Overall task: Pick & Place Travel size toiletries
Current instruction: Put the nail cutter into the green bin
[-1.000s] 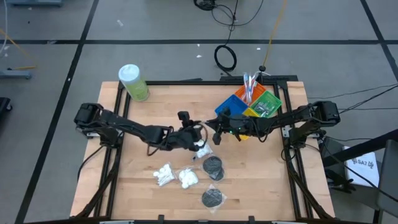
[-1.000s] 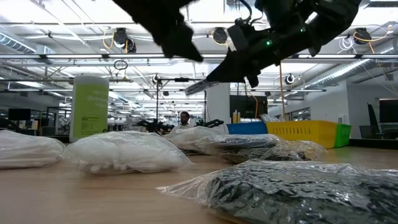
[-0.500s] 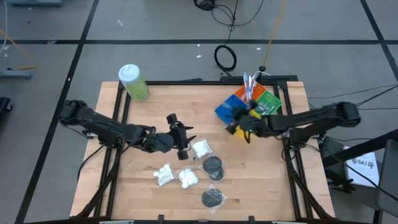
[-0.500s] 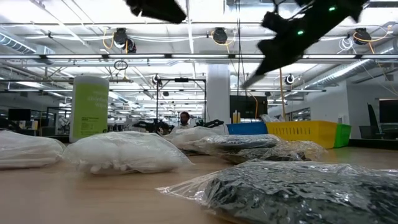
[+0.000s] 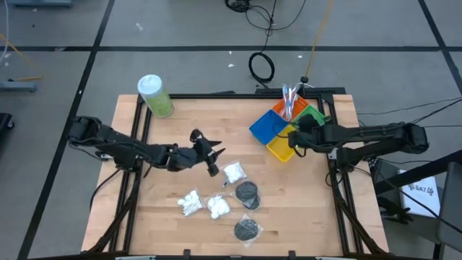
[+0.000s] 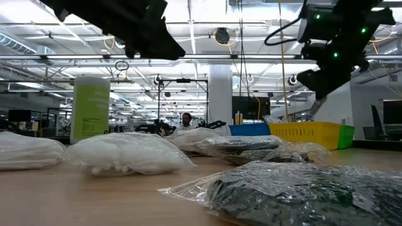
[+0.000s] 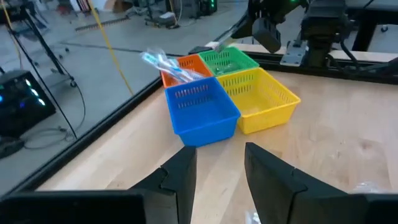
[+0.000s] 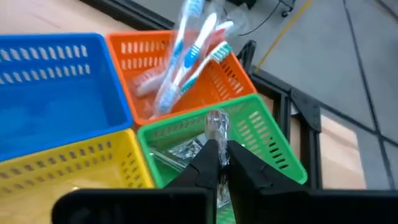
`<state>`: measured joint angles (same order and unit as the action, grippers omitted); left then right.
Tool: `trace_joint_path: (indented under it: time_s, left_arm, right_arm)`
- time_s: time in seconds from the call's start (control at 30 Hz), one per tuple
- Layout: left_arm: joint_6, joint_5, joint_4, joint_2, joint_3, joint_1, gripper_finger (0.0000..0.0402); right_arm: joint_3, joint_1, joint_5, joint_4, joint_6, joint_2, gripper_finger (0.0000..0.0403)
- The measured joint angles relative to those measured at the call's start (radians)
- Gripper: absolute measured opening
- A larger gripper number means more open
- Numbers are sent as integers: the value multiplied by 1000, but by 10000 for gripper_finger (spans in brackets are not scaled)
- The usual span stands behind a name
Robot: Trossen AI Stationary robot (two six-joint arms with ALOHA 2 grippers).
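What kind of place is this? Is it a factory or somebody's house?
Probably a big robot lab or workshop, not a house. The low view shows a wide hall with ceiling pipes and lights and workstations behind. Cables lie on the grey floor, and two robot arms work over a wooden table.

Light: bright, even, from ceiling strips [image 6: 188,59] at 12 o'clock
Shadows: faint
Blur: nearest bag [image 6: 295,194] soft

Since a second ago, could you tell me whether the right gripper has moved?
Yes. The right gripper has drawn back from the table's middle toward the right, and now sits over the green basket, shut on a silver tube.
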<state>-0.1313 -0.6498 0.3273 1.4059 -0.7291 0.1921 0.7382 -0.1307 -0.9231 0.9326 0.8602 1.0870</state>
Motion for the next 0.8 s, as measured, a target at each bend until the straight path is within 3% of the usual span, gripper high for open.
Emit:
trace_joint_path:
  time_s: [0.23,0.43,0.8]
  left_arm:
    - [-4,126,-6,1,2,-53,133]
    - [-10,136,-54,1,2,-55,133]
    - [-24,139,-83,1,2,-54,133]
  right_arm:
    - [-66,-124,92,-172,-111,0,16]
    - [-68,-159,116,-142,-104,0,35]
    - [-69,-155,119,-158,-84,-3,204]
